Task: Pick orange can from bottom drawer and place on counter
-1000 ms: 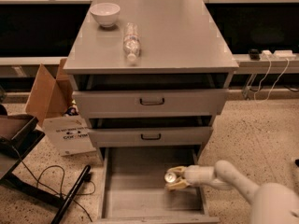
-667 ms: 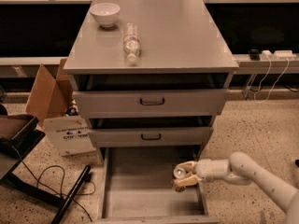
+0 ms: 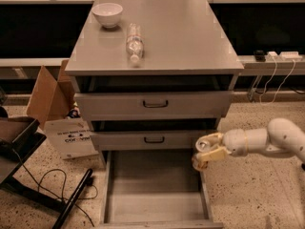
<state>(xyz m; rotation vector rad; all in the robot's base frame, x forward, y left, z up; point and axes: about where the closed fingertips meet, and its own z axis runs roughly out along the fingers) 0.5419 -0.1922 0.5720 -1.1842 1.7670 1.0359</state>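
The bottom drawer point(image 3: 152, 187) is pulled open at the foot of the cabinet, and its grey floor is bare. My gripper point(image 3: 206, 152) is at the end of the white arm reaching in from the right. It hovers above the drawer's right wall, level with the second drawer front. It is shut on the orange can point(image 3: 205, 145), whose silvery lid shows between the yellowish fingers; most of the can is hidden. The counter point(image 3: 186, 37) is the light-grey slab on top of the cabinet, well above the gripper.
A white bowl point(image 3: 107, 14) and a clear plastic bottle point(image 3: 134, 43) lying on its side are on the counter's left half. A cardboard box point(image 3: 53, 101) stands left of the cabinet. Black cables point(image 3: 71, 199) lie on the speckled floor. Two shut drawer fronts point(image 3: 155, 104) sit above the open drawer.
The gripper has lifted the can off the drawer floor, moving up and to the right, and now holds it above the drawer's right wall. The drawer floor is now bare.
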